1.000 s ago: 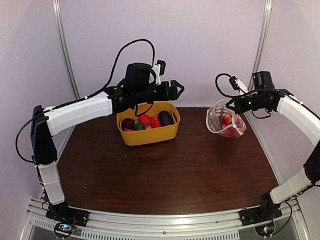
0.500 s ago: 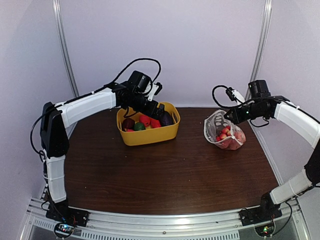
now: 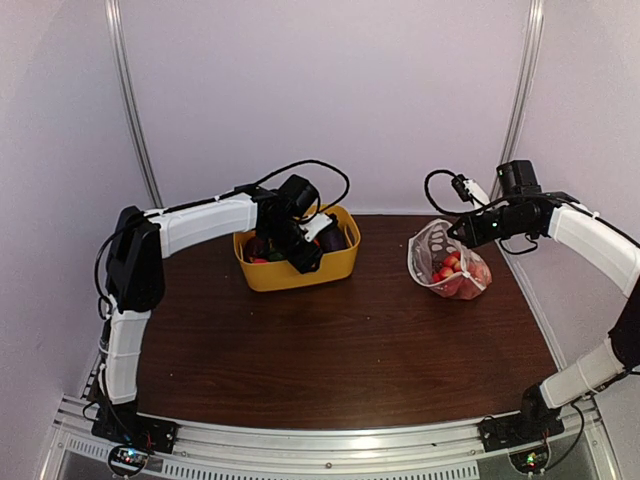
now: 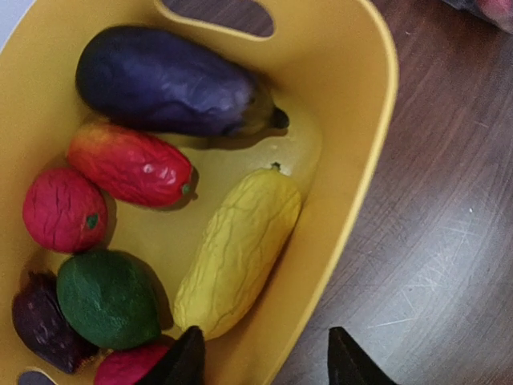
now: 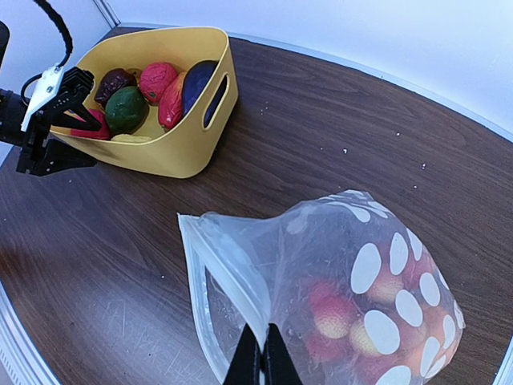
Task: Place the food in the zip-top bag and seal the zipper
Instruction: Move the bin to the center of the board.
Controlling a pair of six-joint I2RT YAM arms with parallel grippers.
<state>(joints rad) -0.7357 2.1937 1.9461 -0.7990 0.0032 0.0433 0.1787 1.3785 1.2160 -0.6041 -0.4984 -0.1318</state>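
Observation:
The polka-dot zip-top bag point(image 3: 448, 262) rests at the right of the table with reddish fruit point(image 5: 333, 314) inside. Its mouth gapes to the left, and the zipper point(image 5: 228, 265) strip runs along that edge. My right gripper point(image 5: 263, 362) is shut on the bag's upper mouth edge and holds it up. My left gripper point(image 4: 264, 361) is open over the yellow tub's point(image 3: 300, 272) near rim, one finger inside and one outside. In the tub lie a yellow piece point(image 4: 236, 249), a dark purple eggplant point(image 4: 164, 80), red pieces point(image 4: 128, 164), a green one point(image 4: 108, 297) and a dark one point(image 4: 40, 321).
The tub stands at the back centre-left of the brown table point(image 3: 340, 350). A grey wall and two metal posts close the back. The aluminium rail with the arm bases runs along the near edge.
My left arm has swung down from above the tub, and its open gripper now sits at the tub's near rim. The right gripper lowered the bag slightly, then held still.

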